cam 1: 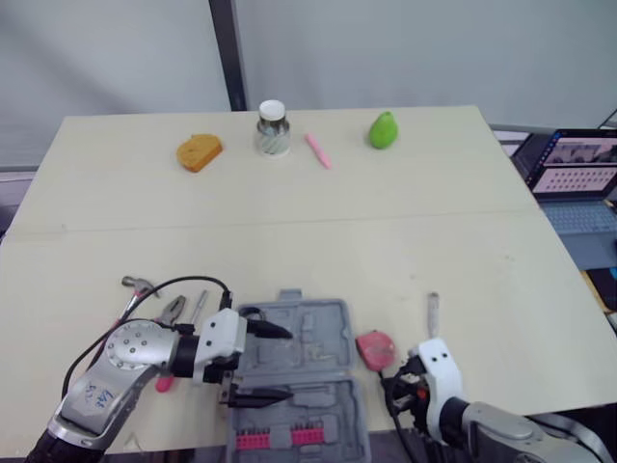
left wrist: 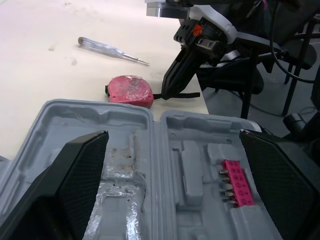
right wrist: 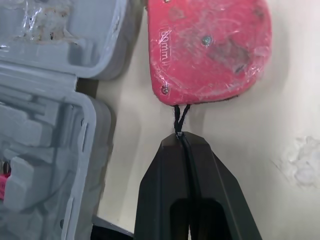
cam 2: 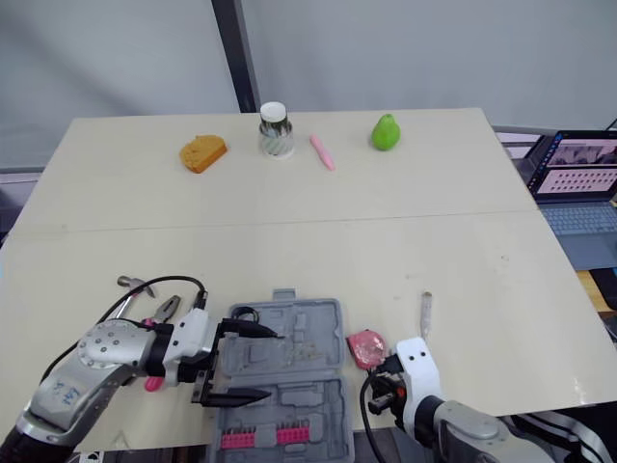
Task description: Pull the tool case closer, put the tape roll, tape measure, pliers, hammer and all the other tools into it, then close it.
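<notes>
Nearest me is the case (cam 1: 318,333), lying open and flat, and I place everything else from it. Its near half holds a pink bit rack (cam 1: 275,439). The other moulded wells look bare apart from some grime and a black tape roll in the far half.

My left gripper (cam 1: 287,364) hovers over the case's left side with its fingers spread wide and nothing between them. My right gripper (right wrist: 179,147) is just right of the case, pinched tight on the thin black strap (right wrist: 179,117) of the red tape measure (right wrist: 210,45). The tape measure rests on the table, touching or almost touching the case's right wall.

My main worry is that grip. I have only the cord, so I expect the body to dangle and swing when lifted, knock the case wall, or slip free and drop outside. The case's near half seems to reach the table's front edge, so a hard nudge might tip it off. My left fingers also hang where the load must come down, and the arms could clash.

A screwdriver (cam 1: 433,311) lies further right of the case. The hammer (cam 1: 138,285) and pliers (cam 1: 174,309) lie to its left. None of these tools is packed yet. Well beyond the case stands a lidded jar (cam 1: 273,128), whose contents I cannot tell.
</notes>
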Controlling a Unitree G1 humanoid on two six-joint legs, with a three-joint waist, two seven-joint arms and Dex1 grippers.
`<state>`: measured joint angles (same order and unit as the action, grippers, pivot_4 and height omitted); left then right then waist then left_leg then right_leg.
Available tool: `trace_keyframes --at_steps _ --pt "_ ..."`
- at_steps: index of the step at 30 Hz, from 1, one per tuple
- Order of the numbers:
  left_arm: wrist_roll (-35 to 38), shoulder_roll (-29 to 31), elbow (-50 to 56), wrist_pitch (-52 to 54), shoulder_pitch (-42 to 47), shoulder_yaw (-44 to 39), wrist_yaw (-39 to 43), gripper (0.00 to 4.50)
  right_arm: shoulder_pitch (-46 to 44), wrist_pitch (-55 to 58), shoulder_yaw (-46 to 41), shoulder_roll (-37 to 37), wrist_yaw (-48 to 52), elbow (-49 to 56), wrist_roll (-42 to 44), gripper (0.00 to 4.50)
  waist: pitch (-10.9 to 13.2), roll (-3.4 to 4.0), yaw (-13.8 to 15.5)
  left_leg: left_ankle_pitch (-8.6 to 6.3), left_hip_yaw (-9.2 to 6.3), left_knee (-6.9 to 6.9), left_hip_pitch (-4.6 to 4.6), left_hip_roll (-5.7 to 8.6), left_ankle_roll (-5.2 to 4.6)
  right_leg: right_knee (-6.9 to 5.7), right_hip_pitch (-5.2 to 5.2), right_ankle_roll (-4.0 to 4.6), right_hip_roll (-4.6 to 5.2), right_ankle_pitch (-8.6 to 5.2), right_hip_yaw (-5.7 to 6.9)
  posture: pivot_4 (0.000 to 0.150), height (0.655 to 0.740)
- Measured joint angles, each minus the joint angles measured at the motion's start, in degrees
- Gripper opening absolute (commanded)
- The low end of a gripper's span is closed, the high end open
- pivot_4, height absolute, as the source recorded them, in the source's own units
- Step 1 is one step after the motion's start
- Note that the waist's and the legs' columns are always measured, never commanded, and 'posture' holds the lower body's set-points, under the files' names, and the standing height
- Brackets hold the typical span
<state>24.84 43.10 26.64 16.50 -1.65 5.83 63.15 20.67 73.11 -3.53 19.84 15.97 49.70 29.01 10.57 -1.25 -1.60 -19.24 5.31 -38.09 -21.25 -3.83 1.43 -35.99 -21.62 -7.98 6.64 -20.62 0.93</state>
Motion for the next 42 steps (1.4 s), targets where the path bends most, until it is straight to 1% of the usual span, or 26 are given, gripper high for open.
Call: trace_keyframes --at_steps 11,16,24,25,28,29,32,33,34,35,36,38,42 --pt "0.69 0.79 1.33 1.4 -0.27 -0.06 0.74 4.5 2.46 2.01 -0.45 -0.22 -0.01 1.88 3.04 0.02 0.0 0.0 0.05 -0.01 -0.01 0.01 -0.02 0.01 -0.02 0.02 0.0 0.0 0.0 0.0 0.0 0.15 0.74" --pt "1.74 1.56 2.25 2.52 -1.01 -0.28 0.76 4.5 4.81 1.44 0.8 -0.01 0.0 1.89 3.19 0.02 0.0 0.0 0.01 -0.01 -0.01 0.0 0.0 0.0 -0.02 0.01 0.0 0.0 0.0 0.0 -0.03 0.15 0.74" --pt "1.97 2.1 2.87 3.48 -1.12 -0.37 0.64 4.5 5.42 -1.58 1.18 0.29 -0.03 1.86 3.03 0.02 0.0 0.0 0.03 -0.01 0.0 -0.01 0.0 0.01 -0.02 0.01 0.0 0.0 -0.01 0.0 -0.04 0.15 0.74" --pt "1.98 2.1 2.98 3.49 -1.05 -0.37 0.59 4.5 5.41 -1.93 1.16 0.69 -0.01 1.83 3.04 0.27 0.0 0.0 0.04 -0.01 0.0 -0.01 0.0 0.01 -0.02 0.01 0.0 0.0 -0.01 0.0 -0.04 0.15 0.74" --pt "1.97 2.07 2.99 3.48 -0.98 -0.36 0.44 4.5 5.41 -2.14 0.75 2.61 0.96 1.64 3.4 1.23 0.0 0.0 0.06 -0.01 0.01 -0.01 0.0 0.02 -0.02 0.01 0.0 0.0 0.0 0.0 -0.04 0.15 0.74" --pt "1.97 1.99 2.98 3.46 -0.91 -0.35 0.3 4.5 5.47 -2.38 0.02 5.52 3.03 1.57 4.44 1.7 0.0 0.0 0.06 -0.03 0.01 -0.05 0.0 0.04 -0.05 0.01 0.01 0.0 0.01 0.0 -0.08 0.15 0.74" --pt "1.91 1.8 2.92 3.22 -0.75 -0.32 0.17 4.5 5.84 -4.08 -4.64 14.13 9.96 1.23 6.63 3.33 -0.01 -0.01 0.08 -0.06 0.02 -0.13 0.02 0.05 -0.1 0.03 0.09 -0.04 -0.01 0.02 -0.08 0.15 0.74" --pt "1.91 1.71 2.89 3.14 -0.72 -0.3 0.16 4.5 5.82 -4.64 -5.55 16.09 11.65 1.16 7.07 3.78 -0.01 -0.01 0.08 -0.06 0.02 -0.14 0.02 0.06 -0.11 0.02 0.09 -0.04 -0.01 0.03 -0.09 0.15 0.74" --pt "1.9 1.41 2.84 2.75 -0.73 -0.31 0.12 4.5 5.8 -7.59 -7.12 20.61 16.56 0.41 7.56 4.03 0.0 -0.01 0.07 -0.06 0.03 -0.15 0.04 0.06 -0.13 0.02 0.11 -0.06 -0.02 0.03 -0.1 0.15 0.74" --pt "1.9 1.0 2.82 2.42 -0.7 -0.31 0.06 4.5 5.77 -11.55 -9.0 24.82 21.37 -0.35 7.49 4.48 -0.01 -0.01 0.09 -0.06 0.06 -0.16 0.06 0.06 -0.17 0.02 0.14 -0.09 -0.05 0.05 -0.09 0.15 0.74" --pt "1.88 0.83 2.82 2.17 -0.77 -0.32 0.06 4.5 5.46 -13.65 -9.73 26.11 23.32 -0.85 7.06 4.48 -0.02 -0.04 0.1 -0.06 0.07 -0.15 0.05 0.06 -0.17 0.02 0.15 -0.09 -0.07 0.05 -0.06 0.15 0.74" --pt "1.64 0.78 2.82 0.28 -1.85 -0.34 0.34 4.5 3.29 -26.88 -9.47 30.74 32.12 -6.32 3.21 4.48 -0.05 -0.09 0.0 -0.03 0.16 -0.17 0.06 0.05 -0.16 0.02 0.18 -0.09 -0.11 0.05 -0.03 0.15 0.74" --pt "0.44 0.87 2.8 -4.82 -5.31 -0.79 1.51 4.5 -3.62 -46.6 -5.78 34.52 44.55 -17.61 -3.69 4.48 -0.05 -0.09 0.06 0.03 0.2 -0.19 0.08 0.05 -0.07 0.02 0.18 -0.1 -0.1 0.06 -0.05 0.15 0.74"
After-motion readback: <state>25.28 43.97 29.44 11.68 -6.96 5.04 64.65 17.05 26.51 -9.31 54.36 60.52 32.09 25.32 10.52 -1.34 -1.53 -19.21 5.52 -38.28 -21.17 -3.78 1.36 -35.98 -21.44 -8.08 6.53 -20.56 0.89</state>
